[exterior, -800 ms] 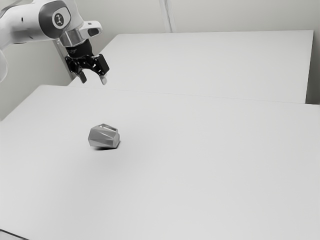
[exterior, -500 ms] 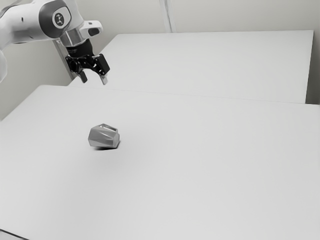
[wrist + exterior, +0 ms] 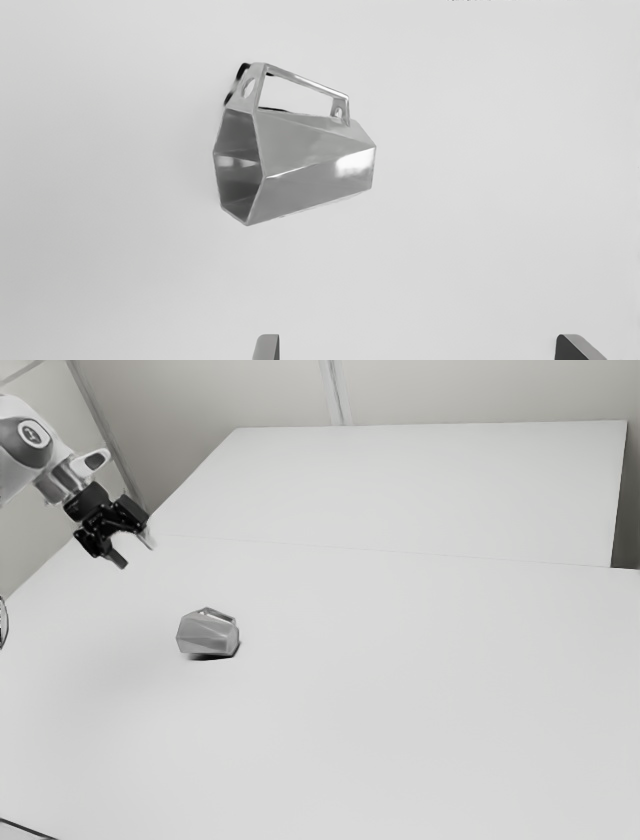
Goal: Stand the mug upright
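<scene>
Below the fingers [image 3: 266,348] you have the white table [image 3: 380,690], with your arm [image 3: 22,450] behind them. Your gripper [image 3: 136,554] holds its fingers wide apart, nothing between them. The gray faceted mug [image 3: 208,633] lies on its side on the table, beyond and lower than your fingertips, touching neither. Its handle [image 3: 307,82] is on the side away from the fingers.

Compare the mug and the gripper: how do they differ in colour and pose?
The mug is silvery grey, whereas the gripper is mainly black. The mug lies on its side on the table, while the gripper hangs open above the table. Both look empty.
</scene>
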{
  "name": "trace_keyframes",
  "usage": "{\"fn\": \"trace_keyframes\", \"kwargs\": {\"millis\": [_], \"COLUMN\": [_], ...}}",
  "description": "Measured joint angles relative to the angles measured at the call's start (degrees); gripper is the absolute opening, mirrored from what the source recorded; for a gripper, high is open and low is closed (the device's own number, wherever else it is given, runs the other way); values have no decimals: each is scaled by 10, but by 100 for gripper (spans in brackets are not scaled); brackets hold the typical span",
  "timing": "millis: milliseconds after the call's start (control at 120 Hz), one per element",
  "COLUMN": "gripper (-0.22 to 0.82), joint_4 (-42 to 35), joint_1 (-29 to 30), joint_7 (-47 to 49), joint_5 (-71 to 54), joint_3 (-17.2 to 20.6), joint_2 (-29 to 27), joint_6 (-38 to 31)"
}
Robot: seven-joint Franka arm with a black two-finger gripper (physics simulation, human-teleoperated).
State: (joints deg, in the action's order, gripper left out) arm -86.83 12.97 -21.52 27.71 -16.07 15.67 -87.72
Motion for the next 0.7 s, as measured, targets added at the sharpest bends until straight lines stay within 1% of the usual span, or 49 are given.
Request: {"fn": "trace_keyframes", "kwargs": {"millis": [142, 275, 383, 500, 700], "gripper": [60, 60, 60, 60, 60], "joint_4": [8, 9, 7, -5, -64], "joint_1": [38, 56, 61, 62, 61], "joint_7": [-48, -93, -128, -160, -202], "joint_5": [75, 147, 195, 234, 302], "joint_3": [0, 0, 0, 1, 4], "joint_2": [70, 128, 164, 186, 189], "joint_6": [4, 6, 7, 8, 18]}}
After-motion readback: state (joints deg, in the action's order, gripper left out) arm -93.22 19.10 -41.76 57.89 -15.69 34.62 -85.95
